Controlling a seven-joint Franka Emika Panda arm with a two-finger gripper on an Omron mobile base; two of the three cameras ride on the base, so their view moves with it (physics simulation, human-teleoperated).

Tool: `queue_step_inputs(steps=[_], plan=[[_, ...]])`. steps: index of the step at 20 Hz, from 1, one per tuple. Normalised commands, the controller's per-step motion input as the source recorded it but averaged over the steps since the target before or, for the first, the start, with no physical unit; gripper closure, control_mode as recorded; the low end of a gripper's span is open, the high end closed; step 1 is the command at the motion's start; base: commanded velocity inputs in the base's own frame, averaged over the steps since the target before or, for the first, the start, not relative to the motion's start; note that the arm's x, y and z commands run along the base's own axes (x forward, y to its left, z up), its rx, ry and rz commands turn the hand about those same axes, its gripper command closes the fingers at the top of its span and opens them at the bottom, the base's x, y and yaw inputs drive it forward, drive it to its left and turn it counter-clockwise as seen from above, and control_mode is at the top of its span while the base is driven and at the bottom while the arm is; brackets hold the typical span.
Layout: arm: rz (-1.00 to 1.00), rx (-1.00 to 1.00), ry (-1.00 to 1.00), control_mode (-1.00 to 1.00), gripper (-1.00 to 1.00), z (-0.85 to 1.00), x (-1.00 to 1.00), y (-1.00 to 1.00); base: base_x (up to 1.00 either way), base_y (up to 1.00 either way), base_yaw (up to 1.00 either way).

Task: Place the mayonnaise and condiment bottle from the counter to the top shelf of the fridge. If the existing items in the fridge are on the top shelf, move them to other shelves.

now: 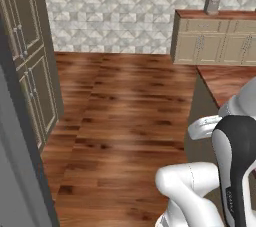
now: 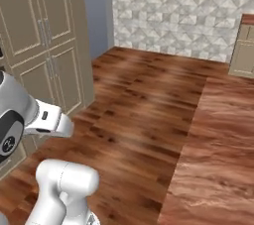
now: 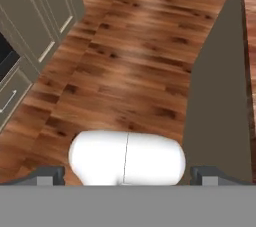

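Well, no jar and no bottle to be spotted from where I stand, so which way they lie from the claw, or how their long axes run, I cannot tell. What I can make out is the counter [image 3: 248,46], that reddish-brown worktop edge off to the claw's right and ahead of it, with its dark end panel dropping to the floor beside it.

The gripper [image 3: 128,176] hangs low over open floor, its two dark fingertips [image 3: 49,176] spread wide apart, nothing between them, nothing held. One arm here, so it takes every job.

Moving outward: ahead of the claw runs the wood floor [image 3: 135,56], plank after plank. To its left stand tall beige cabinets [image 3: 37,16] with long handles. Further out, past the floor, a patterned tile wall [image 1: 110,11], and against it a low run of beige cupboards [image 1: 215,46] with a small grey appliance [image 1: 212,3] on top.

My read: the arm is in transit, facing away from the goods. The coming move turns on driving on ahead over the open floor, past that worktop on the right, toward the tiled wall.
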Motion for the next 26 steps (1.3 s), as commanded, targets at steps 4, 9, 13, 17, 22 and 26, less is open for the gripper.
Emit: queue_step_inputs(steps=[4, 9, 13, 17, 22, 26], plan=[[0.00, 0.00, 0.00, 1.00, -1.00, 0.00, 0.00, 0.00, 1.00, -0.08, -0.02], [0.00, 0.00, 0.00, 1.00, -1.00, 0.00, 0.00, 0.00, 1.00, 0.00, -0.01], [0.00, 0.00, 0.00, 1.00, -1.00, 0.00, 0.00, 0.00, 1.00, 0.00, 0.00], [0.00, 0.00, 0.00, 1.00, -1.00, 0.00, 0.00, 0.00, 1.00, 0.00, 0.00], [0.00, 0.00, 0.00, 1.00, -1.00, 0.00, 0.00, 0.00, 1.00, 0.00, -0.03], [0.00, 0.00, 0.00, 1.00, -1.00, 0.00, 0.00, 0.00, 1.00, 0.00, -0.03]])
